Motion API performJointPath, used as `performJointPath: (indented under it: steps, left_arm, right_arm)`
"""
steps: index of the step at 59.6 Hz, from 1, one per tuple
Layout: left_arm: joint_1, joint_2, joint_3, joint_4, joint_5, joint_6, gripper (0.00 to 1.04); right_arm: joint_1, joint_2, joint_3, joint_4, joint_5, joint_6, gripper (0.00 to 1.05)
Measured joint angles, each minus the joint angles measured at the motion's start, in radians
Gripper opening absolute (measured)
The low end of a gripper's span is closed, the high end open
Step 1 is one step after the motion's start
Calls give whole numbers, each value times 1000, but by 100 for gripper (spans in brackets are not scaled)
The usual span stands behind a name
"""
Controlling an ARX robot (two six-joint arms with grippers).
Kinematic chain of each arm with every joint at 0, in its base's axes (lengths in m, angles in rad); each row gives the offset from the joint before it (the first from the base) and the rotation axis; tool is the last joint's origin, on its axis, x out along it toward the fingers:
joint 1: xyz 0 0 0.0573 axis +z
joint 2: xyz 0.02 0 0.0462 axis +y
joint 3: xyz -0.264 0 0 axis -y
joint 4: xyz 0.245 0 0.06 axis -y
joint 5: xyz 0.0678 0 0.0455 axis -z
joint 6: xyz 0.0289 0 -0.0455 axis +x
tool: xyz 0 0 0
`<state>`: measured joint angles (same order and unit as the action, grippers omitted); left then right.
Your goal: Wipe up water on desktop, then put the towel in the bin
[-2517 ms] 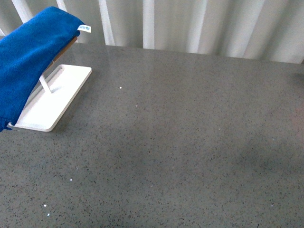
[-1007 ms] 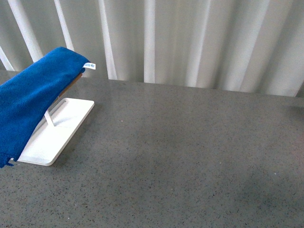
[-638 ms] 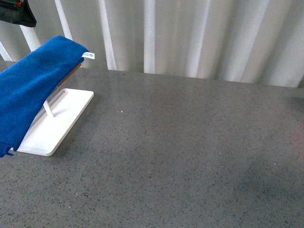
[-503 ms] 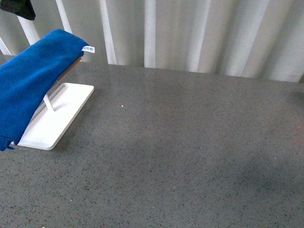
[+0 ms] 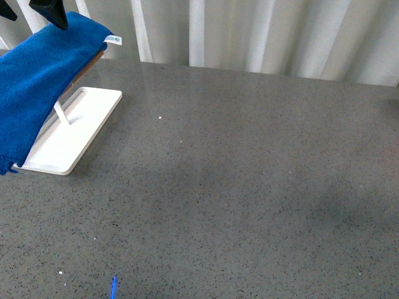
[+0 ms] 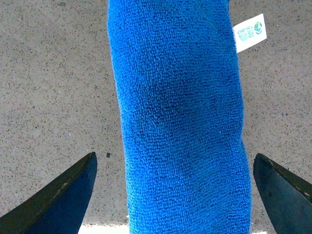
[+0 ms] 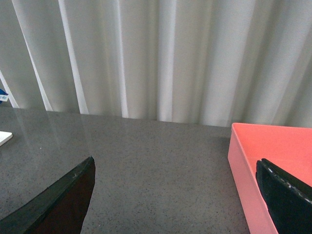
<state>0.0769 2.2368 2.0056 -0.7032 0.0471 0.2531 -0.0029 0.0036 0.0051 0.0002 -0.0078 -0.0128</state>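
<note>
The towel (image 5: 37, 81) hangs draped over a sloping rack (image 5: 60, 113) at the far left of the table (image 5: 249, 187), above a white tray (image 5: 78, 134). Dark fingers (image 5: 53, 12) hover over the towel's far end, near its white tag (image 5: 113, 40).

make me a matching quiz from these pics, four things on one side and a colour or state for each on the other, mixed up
Things:
1. towel
2. rack base
3. bin
4. left end effector

Descriptions:
a. salmon pink
b. open, above the towel
c. white, flat on the desktop
d. royal blue and fluffy

Pairs: 1-d, 2-c, 3-a, 4-b
</note>
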Motion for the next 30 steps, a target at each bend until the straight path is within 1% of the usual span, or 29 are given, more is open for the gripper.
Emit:
performJointPath:
  steps: [30]
  left_arm:
    - [-16,61,10,122,-11,-18,98]
  right_arm:
    - [0,0,0,0,0,0,98]
